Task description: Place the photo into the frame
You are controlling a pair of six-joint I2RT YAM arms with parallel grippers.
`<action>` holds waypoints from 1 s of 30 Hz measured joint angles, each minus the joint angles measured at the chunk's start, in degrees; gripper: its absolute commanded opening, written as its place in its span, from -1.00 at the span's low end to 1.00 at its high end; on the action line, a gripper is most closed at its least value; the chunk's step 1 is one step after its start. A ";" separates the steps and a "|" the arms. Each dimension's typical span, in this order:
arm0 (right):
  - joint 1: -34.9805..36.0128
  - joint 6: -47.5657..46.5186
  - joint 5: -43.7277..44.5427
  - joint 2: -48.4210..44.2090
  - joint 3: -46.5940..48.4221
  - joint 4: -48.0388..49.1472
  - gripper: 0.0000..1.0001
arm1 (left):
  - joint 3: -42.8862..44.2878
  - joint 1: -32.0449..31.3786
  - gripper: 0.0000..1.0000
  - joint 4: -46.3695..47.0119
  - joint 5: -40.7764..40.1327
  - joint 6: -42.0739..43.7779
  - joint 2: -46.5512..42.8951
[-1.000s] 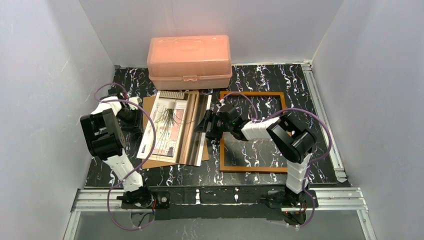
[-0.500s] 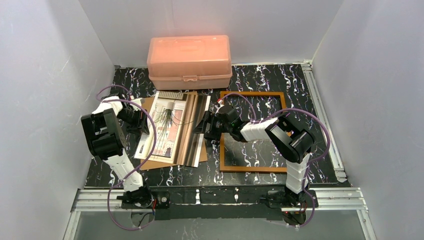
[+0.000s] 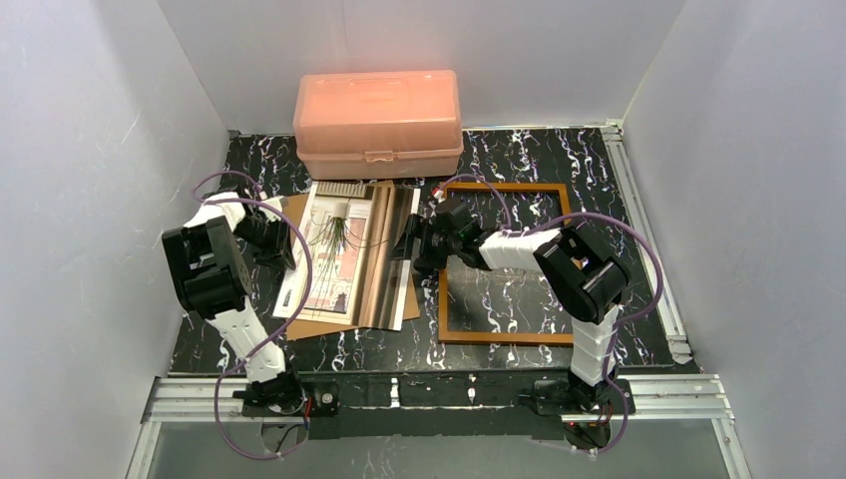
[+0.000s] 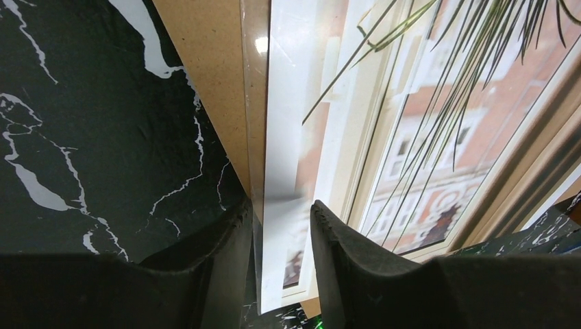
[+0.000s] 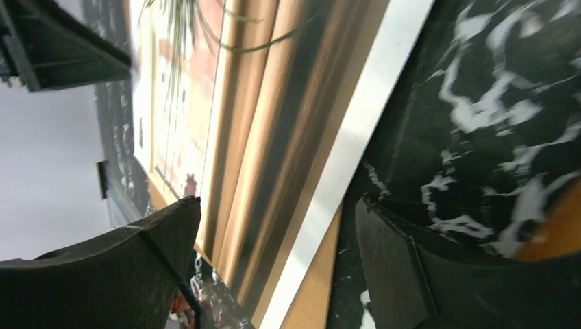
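Frame (image 3: 504, 336) lies empty on the desk (image 3: 599, 170), right side. Photo (image 3: 344, 249) not in yet: face up on board (image 3: 317, 327), left of frame. Left end effector (image 4: 281, 209) straddles photo's left edge, narrow gap, can't tell if pinching. Right end effector (image 5: 277, 202) gapes wide over photo's right edge. Lift and transfer both left. Box (image 3: 377, 110) at back.

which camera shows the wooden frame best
Top external: most of the frame border is in view, lying flat. Right wrist catches only an orange sliver at its lower right, probably the frame's edge. Left wrist shows none of it.
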 measured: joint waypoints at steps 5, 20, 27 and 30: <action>-2.43 -6.69 3.89 1.79 7.54 -10.40 0.86 | -0.11 -0.52 -0.37 0.13 -0.61 -0.63 0.00; -5.16 -13.90 8.81 12.07 23.69 -15.37 0.92 | 12.07 0.72 -0.32 -1.75 -1.95 -1.42 1.60; -5.64 -15.58 14.47 14.16 27.80 -17.75 0.97 | 16.76 0.76 -0.33 2.38 -6.75 -4.83 8.37; -4.83 -16.65 18.08 15.08 30.05 -20.17 0.97 | 16.74 0.07 -0.33 3.19 -8.55 -5.66 10.84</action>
